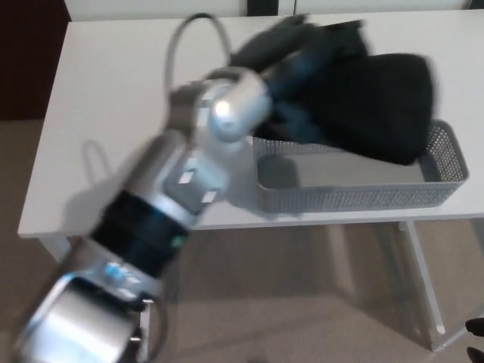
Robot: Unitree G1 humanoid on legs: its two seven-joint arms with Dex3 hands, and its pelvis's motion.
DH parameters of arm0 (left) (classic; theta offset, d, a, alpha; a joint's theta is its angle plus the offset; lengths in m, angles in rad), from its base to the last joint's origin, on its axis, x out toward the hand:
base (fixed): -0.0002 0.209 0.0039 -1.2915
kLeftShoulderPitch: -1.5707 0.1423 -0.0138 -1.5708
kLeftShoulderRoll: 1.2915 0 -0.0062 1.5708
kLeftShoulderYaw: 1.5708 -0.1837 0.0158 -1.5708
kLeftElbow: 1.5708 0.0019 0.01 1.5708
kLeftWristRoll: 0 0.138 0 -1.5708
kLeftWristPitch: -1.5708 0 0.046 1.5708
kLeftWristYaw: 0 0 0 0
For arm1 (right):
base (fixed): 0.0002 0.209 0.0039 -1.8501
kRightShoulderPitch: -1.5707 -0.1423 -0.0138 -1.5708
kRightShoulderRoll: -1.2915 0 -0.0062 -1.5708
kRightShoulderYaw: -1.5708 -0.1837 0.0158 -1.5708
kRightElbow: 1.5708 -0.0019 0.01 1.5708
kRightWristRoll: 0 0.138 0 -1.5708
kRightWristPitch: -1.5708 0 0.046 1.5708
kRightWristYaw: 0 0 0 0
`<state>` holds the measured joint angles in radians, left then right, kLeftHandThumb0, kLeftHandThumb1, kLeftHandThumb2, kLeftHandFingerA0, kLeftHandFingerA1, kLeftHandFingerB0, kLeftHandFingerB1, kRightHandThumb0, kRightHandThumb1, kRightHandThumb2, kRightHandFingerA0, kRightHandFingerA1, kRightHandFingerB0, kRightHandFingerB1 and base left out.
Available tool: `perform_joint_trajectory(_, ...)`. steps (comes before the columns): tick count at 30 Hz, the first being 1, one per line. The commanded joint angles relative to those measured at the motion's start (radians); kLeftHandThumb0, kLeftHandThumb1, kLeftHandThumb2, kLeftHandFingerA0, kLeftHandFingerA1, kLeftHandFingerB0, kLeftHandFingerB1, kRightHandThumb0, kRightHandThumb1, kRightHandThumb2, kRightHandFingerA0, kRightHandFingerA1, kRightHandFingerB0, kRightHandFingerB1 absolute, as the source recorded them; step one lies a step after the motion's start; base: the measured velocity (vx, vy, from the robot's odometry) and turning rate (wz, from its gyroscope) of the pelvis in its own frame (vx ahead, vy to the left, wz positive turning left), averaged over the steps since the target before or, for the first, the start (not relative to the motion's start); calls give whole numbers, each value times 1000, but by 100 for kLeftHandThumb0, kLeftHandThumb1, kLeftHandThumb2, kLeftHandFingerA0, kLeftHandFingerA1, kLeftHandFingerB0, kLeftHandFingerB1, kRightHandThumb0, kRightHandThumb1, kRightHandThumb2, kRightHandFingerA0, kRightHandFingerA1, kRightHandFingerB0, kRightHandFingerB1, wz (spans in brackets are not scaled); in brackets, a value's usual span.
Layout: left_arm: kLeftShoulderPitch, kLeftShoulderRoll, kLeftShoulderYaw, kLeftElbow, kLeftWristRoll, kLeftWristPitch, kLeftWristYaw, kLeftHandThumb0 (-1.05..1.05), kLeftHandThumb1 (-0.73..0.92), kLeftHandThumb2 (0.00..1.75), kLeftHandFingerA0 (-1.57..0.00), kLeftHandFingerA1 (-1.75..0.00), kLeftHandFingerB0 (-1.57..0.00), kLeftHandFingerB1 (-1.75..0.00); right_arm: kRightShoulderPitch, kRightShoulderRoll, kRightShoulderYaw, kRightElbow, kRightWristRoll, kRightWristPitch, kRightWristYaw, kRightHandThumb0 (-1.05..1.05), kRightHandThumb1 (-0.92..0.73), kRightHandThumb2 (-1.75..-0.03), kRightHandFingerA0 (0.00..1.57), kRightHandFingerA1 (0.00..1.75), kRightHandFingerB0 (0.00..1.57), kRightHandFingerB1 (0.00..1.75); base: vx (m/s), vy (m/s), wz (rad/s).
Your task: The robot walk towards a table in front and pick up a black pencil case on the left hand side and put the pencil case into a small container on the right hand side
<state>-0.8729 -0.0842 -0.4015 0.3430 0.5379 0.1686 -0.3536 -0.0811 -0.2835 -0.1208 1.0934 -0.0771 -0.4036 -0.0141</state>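
Note:
My left arm reaches across the picture from the lower left to the upper right. Its black left hand [302, 64] is shut on the black pencil case [382, 106], blurred by motion. The case hangs over the far edge of the grey mesh container [348, 198], which stands on the right part of the white table [113, 113]. The lower end of the case overlaps the container's back wall; whether it touches the bottom I cannot tell. The fingertips of my right hand show at the lower right corner.
The container sits close to the table's front edge. The table's white legs [420, 280] stand on a beige floor.

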Motion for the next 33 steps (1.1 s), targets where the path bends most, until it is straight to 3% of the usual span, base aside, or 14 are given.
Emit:
perform_joint_trajectory(1,-50,-123,58,42,-97,177,-3,-21,77,77,-97,-111,-74,-105,-1,-13,-4,12,5,-12,-7,-30,-47,-55,100,62,91,57,0,0,0)
perform_joint_trajectory(2,-51,-153,63,48,-103,197,0,-21,77,77,-97,-111,-74,-105,0,-13,-2,12,3,-11,-8,-30,-47,-55,100,62,91,57,0,0,0)
perform_joint_trajectory(4,-48,-205,77,66,-116,220,23,-22,66,92,-104,-134,-77,-105,1,-12,-6,14,8,-19,-5,-29,-46,-54,102,62,92,57,0,0,0)
perform_joint_trajectory(5,-48,-233,74,84,-114,230,37,-24,59,100,-106,-148,-77,-119,1,-10,-9,16,11,-19,-5,-27,-46,-54,100,62,91,57,0,0,0)
perform_joint_trajectory(9,-64,-272,65,146,-120,248,76,-24,63,94,-103,-151,-73,-134,-5,-7,-19,24,21,-18,6,-26,-46,-54,100,62,92,58,0,0,0)
perform_joint_trajectory(15,-93,-293,74,243,-154,243,131,-24,59,99,-101,-154,-77,-136,-12,-5,-18,24,18,-16,1,-25,-46,-54,96,61,91,58,0,0,0)
perform_joint_trajectory(18,-87,-279,61,265,-158,232,141,-24,60,94,-103,-151,-75,-129,-13,-6,-5,16,5,-11,-4,-26,-47,-55,95,60,90,57,0,0,0)
perform_joint_trajectory(21,-80,-263,45,288,-152,241,150,-25,70,77,-104,-145,-72,-120,-13,-6,-2,16,4,-20,-1,-26,-46,-55,96,60,90,58,0,0,0)
perform_joint_trajectory(27,-81,-225,15,321,-145,206,173,-28,74,71,-98,-137,-68,-103,-16,-8,-3,15,9,-21,6,-28,-47,-55,96,60,90,57,0,0,0)
perform_joint_trajectory(29,-83,-223,15,326,-149,208,178,-27,71,80,-99,-135,-72,-97,-14,-7,-4,12,11,-27,7,-27,-46,-55,98,61,91,58,0,0,0)
perform_joint_trajectory(30,-82,-223,14,331,-150,196,189,-26,73,75,-103,-120,-76,-79,-14,-8,-3,12,10,-28,8,-28,-47,-55,98,61,91,58,0,0,0)
perform_joint_trajectory(31,-82,-222,6,320,-150,213,173,-66,49,82,-56,-73,-19,-42,-12,-9,0,9,5,-27,6,-29,-47,-55,97,61,90,57,0,0,0)
perform_joint_trajectory(32,-83,-221,2,316,-151,222,165,-66,49,82,-56,-73,-19,-42,-12,-10,2,8,4,-26,5,-29,-47,-55,97,61,90,57,0,0,0)
perform_joint_trajectory(33,-98,-209,-22,325,-143,232,120,-71,55,57,-14,-36,-1,-21,-10,-8,-3,7,11,-31,11,-27,-47,-55,97,62,90,58,0,0,0)
